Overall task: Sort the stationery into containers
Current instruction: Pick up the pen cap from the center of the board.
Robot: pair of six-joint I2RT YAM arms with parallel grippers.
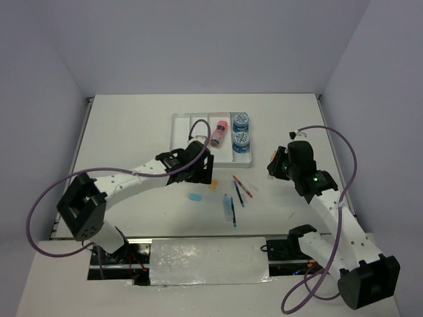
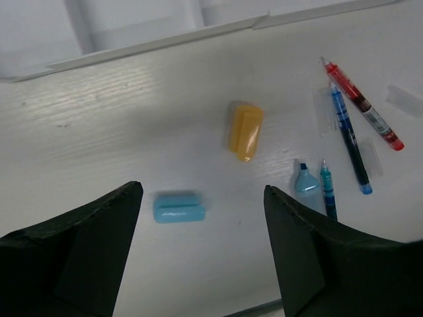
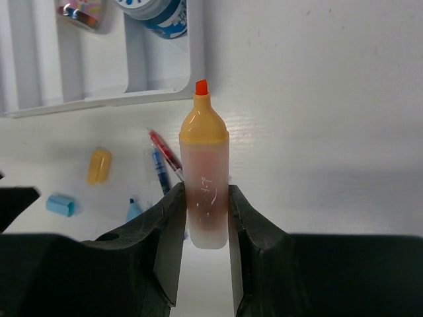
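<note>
The white tray (image 1: 182,135) holds a pink cylinder (image 1: 220,132) and two blue patterned rolls (image 1: 240,121) in its right compartments. My left gripper (image 2: 201,218) is open and empty, hovering just above the table. A light-blue eraser (image 2: 178,206) lies between its fingers and an orange eraser (image 2: 245,131) lies beyond them. My right gripper (image 3: 206,195) is shut on an orange-capped highlighter (image 3: 205,158), held upright above the table to the right of the tray (image 3: 99,99). A red pen (image 2: 362,111) and a blue pen (image 2: 350,139) lie side by side.
A light-blue highlighter (image 2: 307,185) and a teal pen (image 2: 328,191) lie near the front of the table. The tray's near rim (image 2: 145,45) runs just beyond the erasers. The left arm (image 1: 132,181) stretches across the table's left half.
</note>
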